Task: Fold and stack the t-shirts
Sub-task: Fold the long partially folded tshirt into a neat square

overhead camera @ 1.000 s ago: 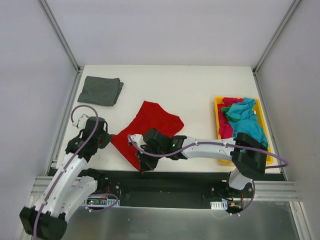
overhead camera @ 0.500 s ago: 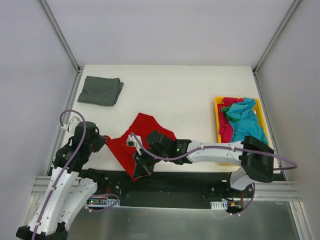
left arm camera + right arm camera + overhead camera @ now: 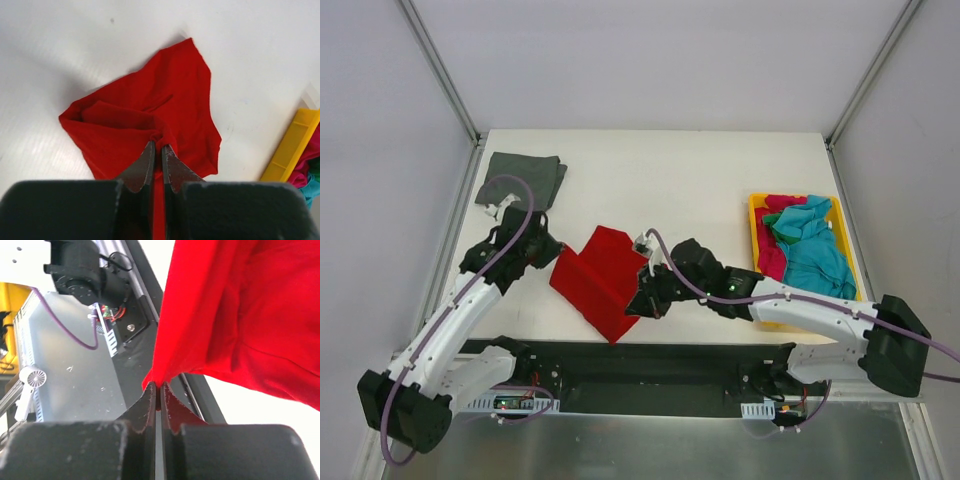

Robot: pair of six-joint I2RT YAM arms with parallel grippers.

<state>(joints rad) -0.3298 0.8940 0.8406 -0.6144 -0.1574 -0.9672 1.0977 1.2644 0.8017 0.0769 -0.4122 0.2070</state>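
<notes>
A bright red t-shirt hangs lifted between both grippers over the table's near middle. My left gripper is shut on its left edge; in the left wrist view the gripper pinches a bunched fold of the red t-shirt. My right gripper is shut on its right edge; in the right wrist view the gripper holds a corner of the red t-shirt. A folded dark grey t-shirt lies at the far left. Turquoise, pinkish-red and green t-shirts lie in the tray.
The yellow plastic tray stands at the right side of the white table; its corner shows in the left wrist view. The black frame rail runs along the table's near edge, and metal posts stand at the back corners.
Both grippers have moved away from the near edge and upward, carrying the red t-shirt. The left gripper went toward the grey t-shirt; the right gripper moved the same way, keeping about the same gap between them.
</notes>
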